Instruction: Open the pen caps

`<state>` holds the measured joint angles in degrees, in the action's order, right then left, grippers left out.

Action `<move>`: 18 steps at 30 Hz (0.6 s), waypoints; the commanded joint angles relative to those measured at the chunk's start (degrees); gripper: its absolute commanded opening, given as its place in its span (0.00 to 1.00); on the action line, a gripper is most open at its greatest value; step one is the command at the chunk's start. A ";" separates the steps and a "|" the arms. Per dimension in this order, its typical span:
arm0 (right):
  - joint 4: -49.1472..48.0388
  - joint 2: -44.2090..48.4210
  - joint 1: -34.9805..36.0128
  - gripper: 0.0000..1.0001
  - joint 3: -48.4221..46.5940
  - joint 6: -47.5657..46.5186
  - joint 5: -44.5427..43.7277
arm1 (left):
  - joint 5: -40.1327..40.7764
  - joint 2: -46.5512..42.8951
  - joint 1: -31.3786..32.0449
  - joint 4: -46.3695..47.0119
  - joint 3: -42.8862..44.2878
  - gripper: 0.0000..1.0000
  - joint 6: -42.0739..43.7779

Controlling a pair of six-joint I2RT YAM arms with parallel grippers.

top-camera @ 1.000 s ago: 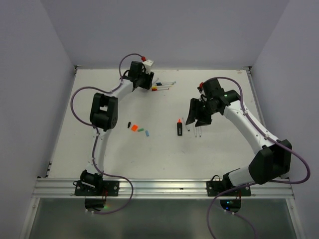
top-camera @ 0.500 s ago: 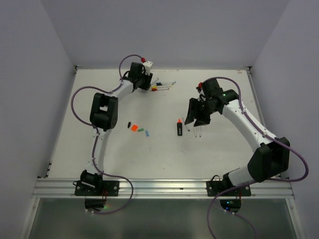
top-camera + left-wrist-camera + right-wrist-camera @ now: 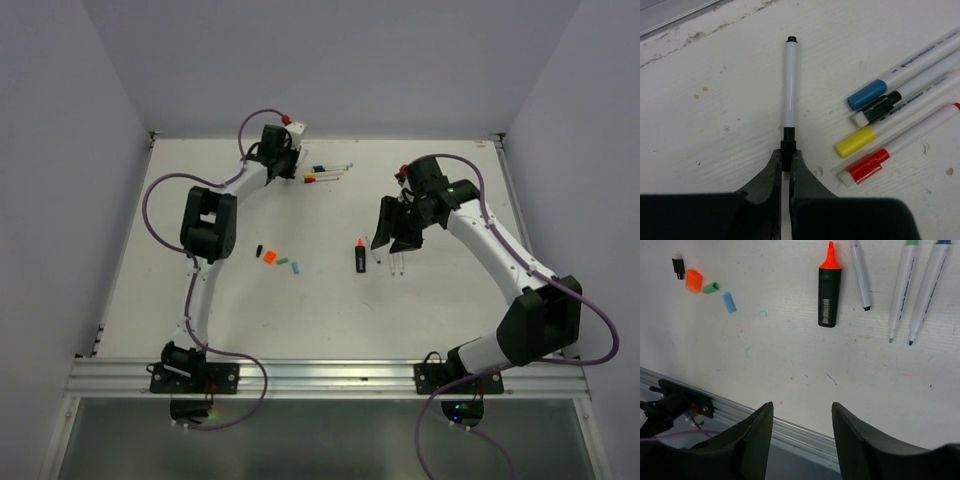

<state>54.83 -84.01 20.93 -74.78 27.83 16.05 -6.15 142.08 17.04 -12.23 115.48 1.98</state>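
**A:** From above, where does the work stand?

**B:** The left gripper [image 3: 288, 162] sits low at the far left of the table [image 3: 450, 310], just beside the capped pens [image 3: 328, 172]. The right gripper [image 3: 397, 238] hangs mid-table, right of the highlighter [image 3: 359, 257]. The loose caps [image 3: 277, 258] lie left of centre.

**A:** The left wrist?

**B:** Its jaws are pinched together on the black cap [image 3: 788, 138] of a white pen [image 3: 791, 80]. That pen lies flat, its long axis running straight out from the fingertips, cap end nearest them. The blue cap [image 3: 866, 94], yellow cap [image 3: 855, 142] and red cap [image 3: 867, 165] lie to its right, apart from it.

**A:** What could go wrong?

**B:** Nothing pins the barrel, so I judge a pull would drag the whole pen rather than open it. The bite looks narrow, so the cap could also slip out.

**A:** The right wrist?

**B:** Jaws apart, holding nothing. The highlighter lies beyond them, its bare orange tip pointing far, with the uncapped pens [image 3: 902, 290] alongside.
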 commanded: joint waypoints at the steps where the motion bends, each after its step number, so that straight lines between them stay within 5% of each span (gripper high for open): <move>1: -0.86 0.42 -0.27 0.54 -1.50 -0.15 1.52 | 10.76 -2.41 -0.42 2.29 -2.18 0.00 -1.45; 9: -2.53 0.07 -0.36 0.54 -2.56 0.55 2.05 | 13.72 -15.15 -2.71 4.06 -6.41 0.00 -7.69; 14: -4.20 -0.98 -0.45 0.54 -3.26 0.64 3.98 | -0.50 -24.10 -2.71 1.42 -10.44 0.00 -16.44; 18: -5.08 -2.03 -0.45 0.54 -4.23 0.73 6.18 | -14.29 -31.94 -2.45 8.77 -26.30 0.00 -27.97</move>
<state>51.70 -85.38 20.82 -75.99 28.12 18.81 -7.09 116.07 13.96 -9.19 98.32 -14.68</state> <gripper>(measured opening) 0.538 0.036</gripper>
